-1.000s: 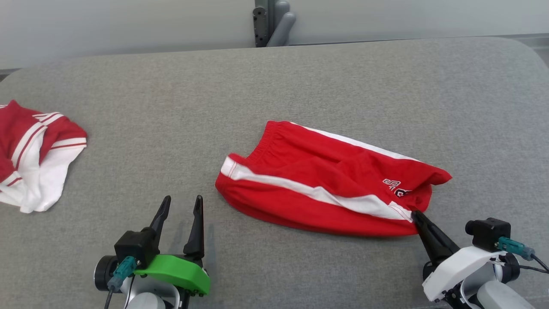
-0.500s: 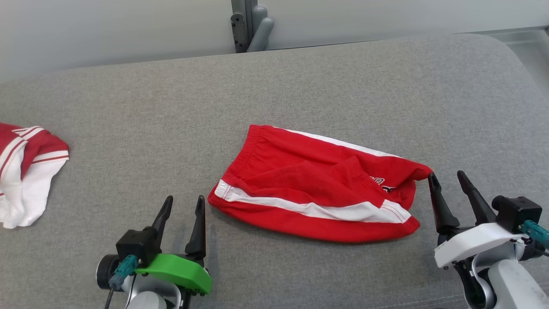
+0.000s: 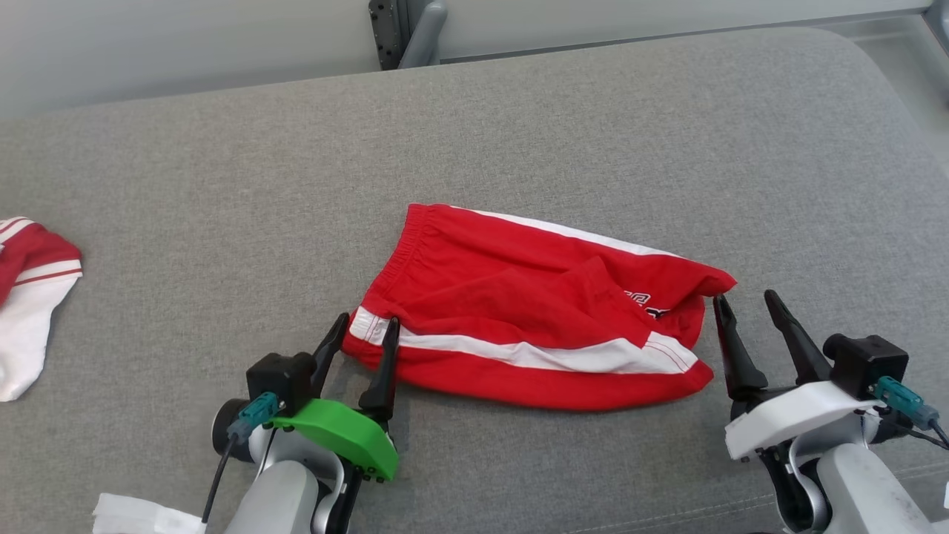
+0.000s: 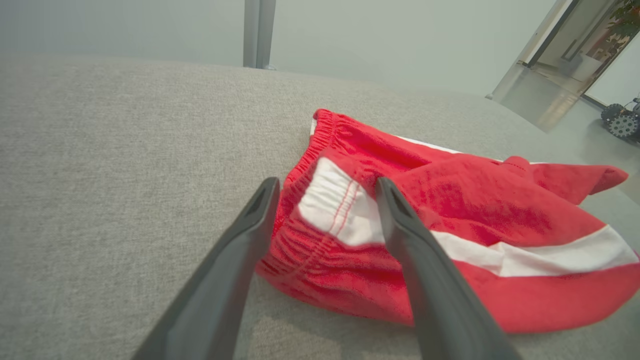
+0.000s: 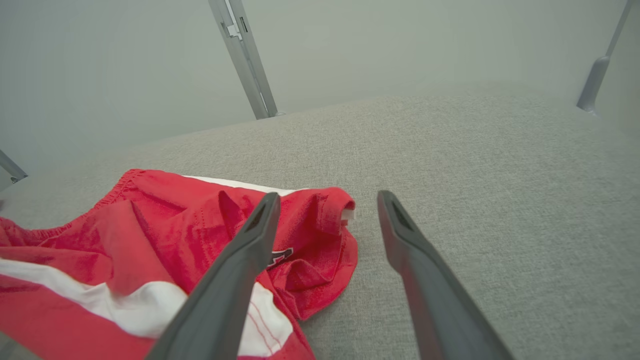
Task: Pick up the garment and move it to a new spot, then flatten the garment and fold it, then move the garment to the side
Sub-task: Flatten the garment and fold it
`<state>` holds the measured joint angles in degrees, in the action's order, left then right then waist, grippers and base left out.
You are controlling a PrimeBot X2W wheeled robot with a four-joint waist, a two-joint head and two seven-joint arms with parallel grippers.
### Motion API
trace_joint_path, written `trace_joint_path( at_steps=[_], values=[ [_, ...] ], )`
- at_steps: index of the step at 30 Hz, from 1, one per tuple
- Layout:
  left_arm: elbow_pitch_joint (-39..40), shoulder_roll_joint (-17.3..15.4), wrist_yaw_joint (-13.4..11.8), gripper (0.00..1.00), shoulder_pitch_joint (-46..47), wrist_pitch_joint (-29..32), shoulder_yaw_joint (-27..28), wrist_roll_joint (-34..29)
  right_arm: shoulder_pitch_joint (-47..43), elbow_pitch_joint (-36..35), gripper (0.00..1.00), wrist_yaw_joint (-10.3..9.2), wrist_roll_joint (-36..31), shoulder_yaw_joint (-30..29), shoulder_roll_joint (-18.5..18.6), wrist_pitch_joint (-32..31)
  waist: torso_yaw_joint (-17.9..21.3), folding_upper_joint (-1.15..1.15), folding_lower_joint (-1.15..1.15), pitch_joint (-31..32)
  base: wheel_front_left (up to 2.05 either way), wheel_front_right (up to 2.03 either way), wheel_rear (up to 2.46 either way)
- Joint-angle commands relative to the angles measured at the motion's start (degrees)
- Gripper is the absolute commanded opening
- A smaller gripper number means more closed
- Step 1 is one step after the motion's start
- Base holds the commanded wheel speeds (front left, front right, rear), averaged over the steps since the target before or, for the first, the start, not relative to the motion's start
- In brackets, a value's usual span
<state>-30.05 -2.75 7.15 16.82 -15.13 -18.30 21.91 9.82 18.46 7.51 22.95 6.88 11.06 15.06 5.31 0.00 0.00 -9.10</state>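
The garment is a pair of red shorts with white side stripes, lying rumpled in the middle of the grey padded table. My left gripper is open at the shorts' near-left waistband corner; its fingers straddle the white stripe end in the left wrist view. My right gripper is open just right of the leg hem, holding nothing, with its left finger next to the cloth.
A second red-and-white garment lies at the table's far left edge. A grey post with a bracket stands behind the table. The table's right end curves off near my right arm.
My right gripper let go of the shorts' near-right hem, opened and lifted beside the leg end. My left gripper moved right to the waistband corner. The camera panned right.
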Motion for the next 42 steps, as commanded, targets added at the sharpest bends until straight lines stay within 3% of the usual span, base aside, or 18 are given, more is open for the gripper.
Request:
trace_joint_path(
  at_steps=[1,4,5,8,9,22,27,29,31,33,39,42],
  values=[
    [-1.2,-0.3,0.3,1.0,1.2,0.0,-0.4,0.9,1.0,-0.2,1.0,-0.04,-0.5,0.4,-0.3,0.2,0.4,0.0,0.0,-0.5,0.0,0.0,0.0],
    [-5.0,-0.3,0.3,0.98,2.7,0.0,-1.8,2.1,1.8,-0.5,1.0,-0.04,-0.3,2.2,-0.4,0.2,0.7,0.0,0.0,-0.9,0.0,0.0,0.0],
    [-6.5,-0.3,0.3,0.5,3.6,0.0,-1.8,2.4,2.6,-0.6,1.0,-0.04,0.0,3.4,-0.4,0.2,0.8,0.0,0.0,-1.2,0.0,0.0,0.0],
    [-7.5,-0.3,0.3,0.05,4.4,0.0,-1.0,2.2,3.9,-0.4,1.0,-0.04,0.4,4.8,-0.6,0.2,0.8,0.0,0.0,-1.5,0.0,0.0,0.0],
    [-8.0,-0.3,0.3,0.0,4.4,0.0,-0.7,2.1,4.2,-0.2,1.0,-0.04,0.6,5.2,-0.6,0.2,0.8,0.0,0.0,-1.6,0.0,0.0,0.0],
    [-9.7,-0.3,-4.4,0.0,5.5,0.0,5.6,-0.9,10.6,3.9,1.0,-0.04,2.6,12.0,-0.6,0.2,-0.8,0.0,0.0,-3.1,0.0,0.0,0.0],
    [-9.5,-0.3,-3.8,0.0,5.4,0.0,5.7,-1.5,12.1,6.2,1.0,-0.04,3.6,14.3,-0.7,0.2,-1.9,0.0,0.0,-3.3,0.0,0.0,0.0],
    [-9.6,-0.3,-3.4,0.16,5.1,0.0,5.4,-1.6,12.9,8.0,1.0,-0.04,4.6,16.1,-0.6,0.2,-2.4,0.0,0.0,-3.3,0.0,0.0,0.0],
    [-9.8,-0.3,-2.9,0.11,5.0,0.0,4.6,-1.0,14.1,10.3,1.0,-0.05,6.1,18.0,-0.5,0.2,-2.8,0.0,0.0,-3.4,0.0,0.0,0.0],
    [-9.6,-0.3,-2.7,0.15,5.2,0.0,4.1,-1.0,15.6,12.8,1.0,-0.04,7.3,19.7,-0.5,0.2,-3.2,0.0,0.0,-3.6,0.0,0.0,0.0],
    [-8.7,-0.3,-2.8,0.15,5.7,0.0,2.9,-0.5,19.4,18.3,1.0,-0.04,10.8,23.1,-0.5,0.2,-4.0,0.0,0.0,-4.1,0.0,0.0,0.0],
    [-8.5,-0.3,-2.8,0.14,5.7,0.0,2.6,-0.4,20.7,20.6,0.78,-0.04,12.4,24.8,-0.4,0.2,-4.1,0.0,0.0,-4.4,0.0,0.0,0.0]
  ],
)
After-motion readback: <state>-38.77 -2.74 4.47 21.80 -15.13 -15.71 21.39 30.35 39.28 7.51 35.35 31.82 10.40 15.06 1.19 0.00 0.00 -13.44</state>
